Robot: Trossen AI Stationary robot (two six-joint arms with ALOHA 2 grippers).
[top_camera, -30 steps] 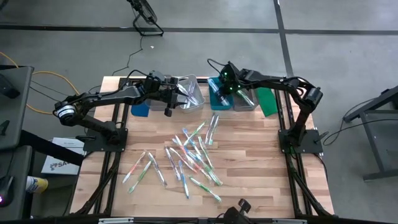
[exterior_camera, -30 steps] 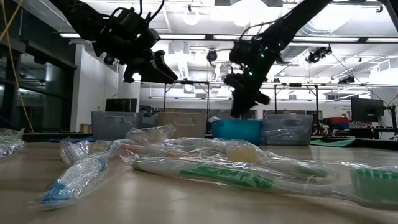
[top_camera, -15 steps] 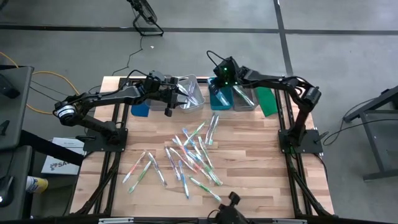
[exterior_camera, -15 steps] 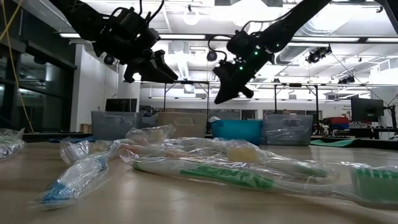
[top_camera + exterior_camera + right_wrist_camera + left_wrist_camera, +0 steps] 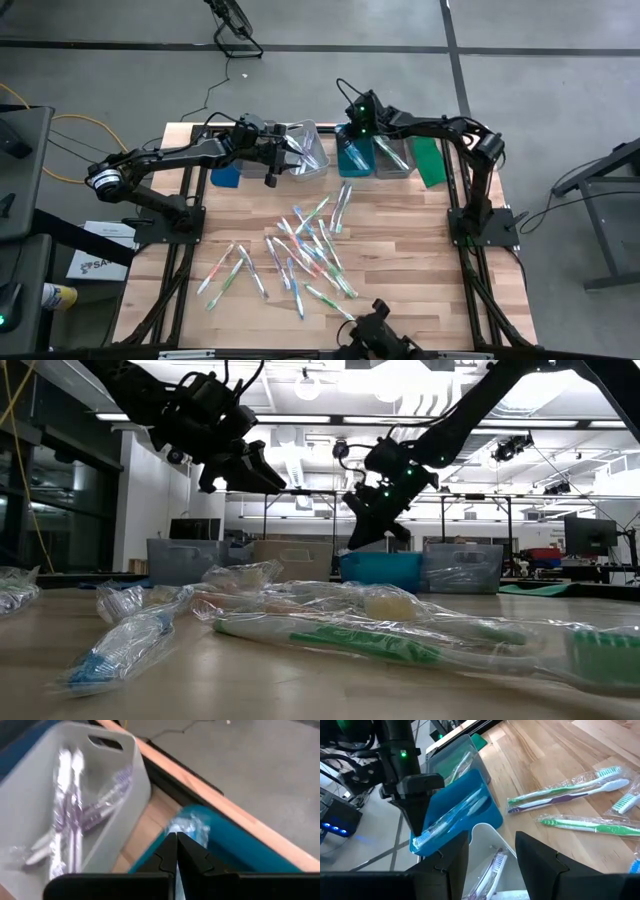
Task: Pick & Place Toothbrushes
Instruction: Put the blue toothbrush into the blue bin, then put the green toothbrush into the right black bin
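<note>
Several wrapped toothbrushes [image 5: 315,245] lie scattered on the wooden table [image 5: 420,260]. More lie in the bins at the far edge: purple ones in the clear bin [image 5: 312,150], and a blue one [image 5: 452,817] in the teal bin [image 5: 352,160]. My left gripper [image 5: 492,855] hangs open above the clear bin with nothing between its fingers. My right gripper [image 5: 176,842] is shut and empty. It slants down over the teal bin's far end [image 5: 355,540], just above the rim.
A grey bin [image 5: 393,160] stands right of the teal one, with a green piece [image 5: 428,162] beside it. Another grey bin [image 5: 225,176] sits under the left arm, with a blue piece beside it. The table's near left and right parts are bare wood.
My right gripper has swung from over the teal bin's middle toward the table's far edge. It rose, then sank again, and has tipped from pointing steeply down to a slant. My left gripper has kept still.
</note>
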